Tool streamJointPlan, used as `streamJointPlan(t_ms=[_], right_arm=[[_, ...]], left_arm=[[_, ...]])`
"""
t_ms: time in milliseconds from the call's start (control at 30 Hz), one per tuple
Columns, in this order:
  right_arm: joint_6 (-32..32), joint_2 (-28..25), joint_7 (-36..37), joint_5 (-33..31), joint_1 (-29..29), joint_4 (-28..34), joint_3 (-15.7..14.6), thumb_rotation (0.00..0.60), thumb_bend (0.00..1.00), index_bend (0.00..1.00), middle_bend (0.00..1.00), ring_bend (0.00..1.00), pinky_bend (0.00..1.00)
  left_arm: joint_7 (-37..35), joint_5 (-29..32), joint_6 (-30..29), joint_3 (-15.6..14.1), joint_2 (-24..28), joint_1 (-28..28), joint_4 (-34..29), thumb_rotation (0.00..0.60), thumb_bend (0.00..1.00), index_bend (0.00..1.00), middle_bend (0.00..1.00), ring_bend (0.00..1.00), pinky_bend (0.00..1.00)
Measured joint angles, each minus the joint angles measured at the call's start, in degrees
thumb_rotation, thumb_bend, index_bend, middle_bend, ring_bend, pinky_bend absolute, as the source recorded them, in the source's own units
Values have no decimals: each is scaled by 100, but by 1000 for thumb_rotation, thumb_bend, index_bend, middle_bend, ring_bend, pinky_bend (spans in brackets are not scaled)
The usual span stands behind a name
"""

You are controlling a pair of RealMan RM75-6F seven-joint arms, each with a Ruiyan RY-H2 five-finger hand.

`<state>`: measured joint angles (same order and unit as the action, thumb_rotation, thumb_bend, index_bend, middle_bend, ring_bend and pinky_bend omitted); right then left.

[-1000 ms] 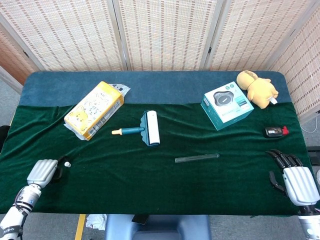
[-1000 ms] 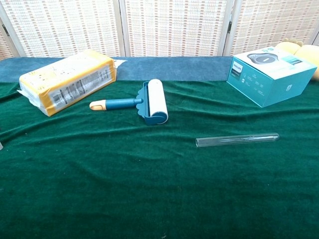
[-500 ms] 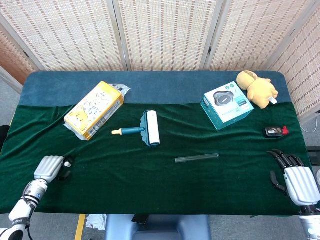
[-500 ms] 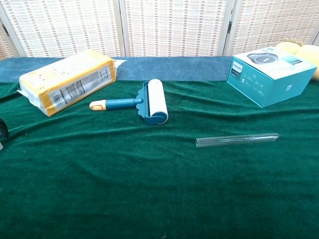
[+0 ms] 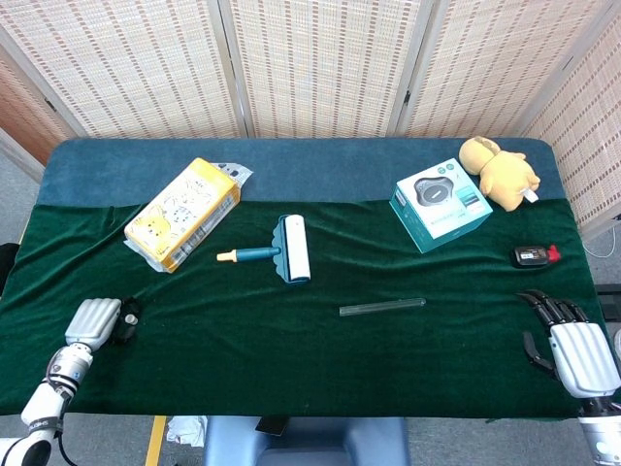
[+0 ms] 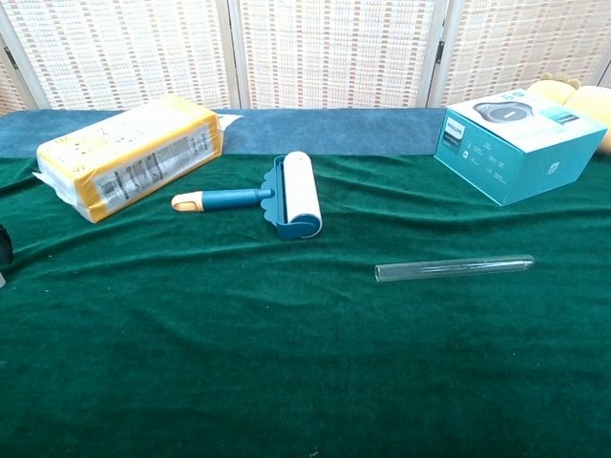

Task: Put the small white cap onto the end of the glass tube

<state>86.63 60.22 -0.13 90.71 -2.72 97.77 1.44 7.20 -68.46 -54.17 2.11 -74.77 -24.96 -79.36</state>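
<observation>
The glass tube (image 5: 382, 307) lies flat on the green cloth, right of centre, and shows in the chest view too (image 6: 454, 266). My left hand (image 5: 97, 321) rests on the cloth at the front left, its dark fingers (image 5: 126, 318) curled down over the spot where the small white cap lies. The cap itself still shows. Only a dark sliver of that hand (image 6: 3, 247) reaches the chest view's left edge. My right hand (image 5: 574, 348) lies at the front right corner, fingers spread and holding nothing, far from the tube.
A lint roller (image 5: 281, 250) sits mid-table. A yellow package (image 5: 182, 214) lies back left, a teal box (image 5: 441, 204) and a plush toy (image 5: 497, 170) back right. A small black and red device (image 5: 536, 255) lies ahead of my right hand.
My left hand has slid forward and its fingers are at the white cap, which still shows. The right hand and the tube have stayed put.
</observation>
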Motion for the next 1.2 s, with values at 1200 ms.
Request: streamJointPlan(t_ms=[1200], right_arm=[[-27,-29,-149,6,-7,118,-16,600,583,194,233,265,223]], left_arm=[[-476,-230,-215,80,-379,124,589,600,425,554,1000,879,735]])
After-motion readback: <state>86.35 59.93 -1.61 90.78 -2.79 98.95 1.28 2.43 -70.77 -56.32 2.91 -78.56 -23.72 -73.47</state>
